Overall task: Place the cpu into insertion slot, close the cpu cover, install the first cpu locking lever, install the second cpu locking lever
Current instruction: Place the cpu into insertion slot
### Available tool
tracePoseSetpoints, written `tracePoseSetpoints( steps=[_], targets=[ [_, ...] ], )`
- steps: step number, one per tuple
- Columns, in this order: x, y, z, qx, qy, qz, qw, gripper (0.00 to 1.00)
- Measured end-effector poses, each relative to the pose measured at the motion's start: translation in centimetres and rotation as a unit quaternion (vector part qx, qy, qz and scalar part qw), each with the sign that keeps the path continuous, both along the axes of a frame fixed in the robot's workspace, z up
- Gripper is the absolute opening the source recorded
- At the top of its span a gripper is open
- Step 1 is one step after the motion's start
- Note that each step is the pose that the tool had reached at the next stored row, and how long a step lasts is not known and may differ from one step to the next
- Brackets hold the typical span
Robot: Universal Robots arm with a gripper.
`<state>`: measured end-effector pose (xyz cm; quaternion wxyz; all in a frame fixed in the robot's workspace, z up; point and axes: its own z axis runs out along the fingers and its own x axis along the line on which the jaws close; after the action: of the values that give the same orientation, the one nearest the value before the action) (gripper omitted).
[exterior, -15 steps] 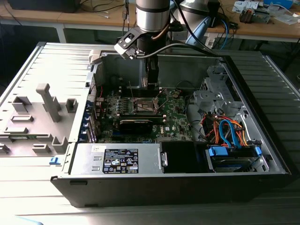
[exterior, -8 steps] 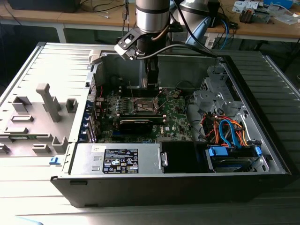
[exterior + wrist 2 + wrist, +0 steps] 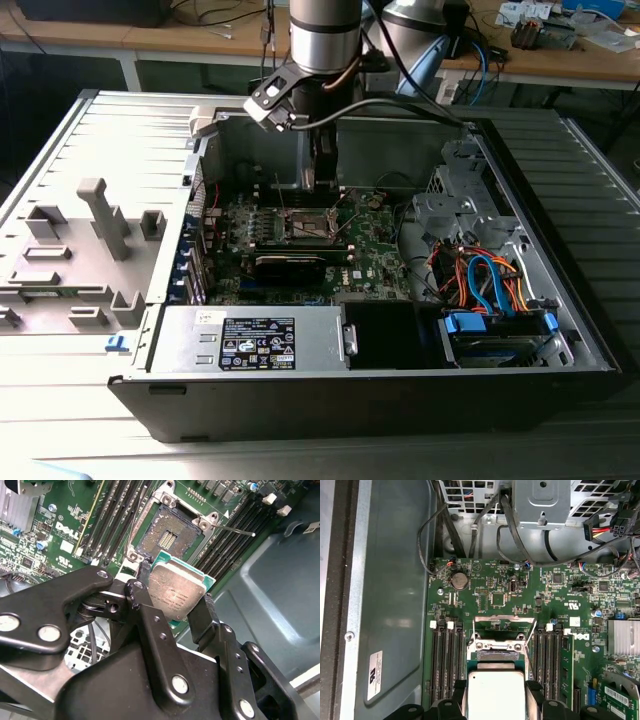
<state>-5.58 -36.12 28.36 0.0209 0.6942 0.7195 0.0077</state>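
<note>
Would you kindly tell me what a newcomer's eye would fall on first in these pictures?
First, the cpu, pinched between the black fingers close by the empty socket in the second wrist view. In the exterior view, the silver arm reaches down into the open computer case, with blue and orange cables bundled toward that view's right.

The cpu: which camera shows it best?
The second wrist view: the cpu shows close and nearly whole, held by the gripper. The first wrist view crops it; in the exterior view, too small to tell.
</note>
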Motion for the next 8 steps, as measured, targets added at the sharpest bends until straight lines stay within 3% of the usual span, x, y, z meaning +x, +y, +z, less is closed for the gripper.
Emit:
tracePoseSetpoints(
  steps=[8],
  targets=[
    [0.0, 0.0, -0.28, 0.0, 0.0, 0.0, 1.0, 0.55]
  ],
)
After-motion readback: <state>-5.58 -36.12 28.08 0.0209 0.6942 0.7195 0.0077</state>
